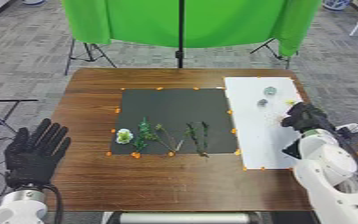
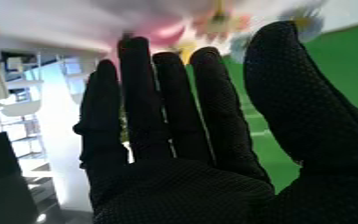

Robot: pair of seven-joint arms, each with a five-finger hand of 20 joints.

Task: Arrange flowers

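In the head view my right hand (image 1: 309, 117) is at the white sheet's right edge, beside a small yellow bloom (image 1: 291, 102). The right wrist view shows my right hand (image 2: 180, 187) with straight fingers and nothing held. Beyond its fingertips are a blurred pink bloom (image 2: 165, 33), an orange-petalled flower (image 2: 218, 24) and a pale blue one (image 2: 305, 24). A white flower (image 1: 124, 136), leafy green stems (image 1: 143, 129) and thin dark stems (image 1: 193, 134) lie on the black mat. My left hand (image 1: 33, 156) is open at the table's left edge, palm and fingers flat.
The white sheet (image 1: 251, 135) adjoins the black mat (image 1: 171, 107) on the brown table (image 1: 175, 187). Two small greyish-green objects, one at the back (image 1: 270, 91) and one nearer (image 1: 262, 102), are on the sheet. Orange tabs line the borders. A green cloth (image 1: 131, 22) hangs behind the table.
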